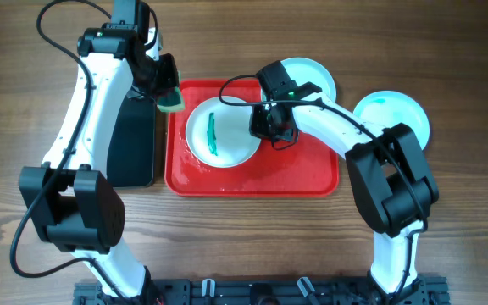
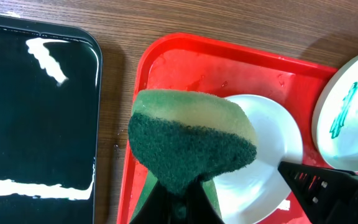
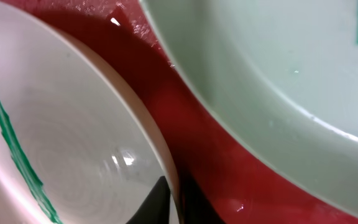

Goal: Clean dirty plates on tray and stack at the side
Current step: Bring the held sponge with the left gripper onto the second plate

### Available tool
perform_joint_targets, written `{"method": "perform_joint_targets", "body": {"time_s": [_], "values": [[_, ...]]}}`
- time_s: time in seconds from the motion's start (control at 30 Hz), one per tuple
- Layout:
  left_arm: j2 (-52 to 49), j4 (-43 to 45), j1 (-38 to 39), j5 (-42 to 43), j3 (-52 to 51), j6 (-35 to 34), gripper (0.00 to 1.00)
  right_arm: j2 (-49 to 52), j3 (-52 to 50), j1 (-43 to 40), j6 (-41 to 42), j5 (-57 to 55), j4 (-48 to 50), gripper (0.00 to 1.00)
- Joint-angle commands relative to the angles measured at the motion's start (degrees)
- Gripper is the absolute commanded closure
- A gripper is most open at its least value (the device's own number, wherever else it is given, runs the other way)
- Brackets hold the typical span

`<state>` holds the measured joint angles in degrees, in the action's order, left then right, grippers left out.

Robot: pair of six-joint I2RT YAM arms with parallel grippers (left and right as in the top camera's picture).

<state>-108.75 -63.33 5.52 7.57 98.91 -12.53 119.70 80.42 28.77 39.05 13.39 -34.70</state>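
smeared plate (image 1: 227,146) lies left of centre in the red tray (image 1: 252,182), with one teal-green streak across its well. right gripper (image 1: 261,130), its arm bent in from the right, sits low at this plate's right rim, fingers narrow and pinching the rim. a second plate (image 1: 316,74), also marked green, overlaps the tray's far right corner. a third plate (image 1: 392,114) rests on the wooden table (image 1: 447,212) right of the tray. left gripper (image 1: 169,95), clamped on a green sponge (image 2: 191,140), hovers over the tray's far left corner, beside a black tray (image 1: 134,144).

The overhead view looks straight down on the table (image 1: 464,254). Both wrist views face down at the red tray (image 1: 312,174), the right far closer; all three share the plate (image 1: 231,144) lying on it.
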Motion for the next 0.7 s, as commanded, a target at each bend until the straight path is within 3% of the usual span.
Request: {"method": "perform_joint_targets", "body": {"time_s": [0.0, 0.13, 0.4, 0.67], "values": [[0.07, 0.61, 0.46, 0.72, -1.42, -0.33, 0.96, 1.97, 0.94, 0.04, -0.5, 1.4, -0.55, 0.96], [-0.02, 6.49, 2.78, 0.74, -8.9, -0.35, 0.96, 1.97, 0.96, 0.09, -0.63, 2.21, -1.42, 0.96], [-0.98, 26.82, 8.17, 0.22, -22.51, 0.55, 0.96, 1.97, 0.94, 0.26, -1.77, 3.06, -1.53, 0.96], [-9.7, 26.82, 8.52, -0.33, -22.62, 1.86, 0.96, 1.97, 0.94, 0.28, -2.91, 3.48, -1.2, 0.96]]}}
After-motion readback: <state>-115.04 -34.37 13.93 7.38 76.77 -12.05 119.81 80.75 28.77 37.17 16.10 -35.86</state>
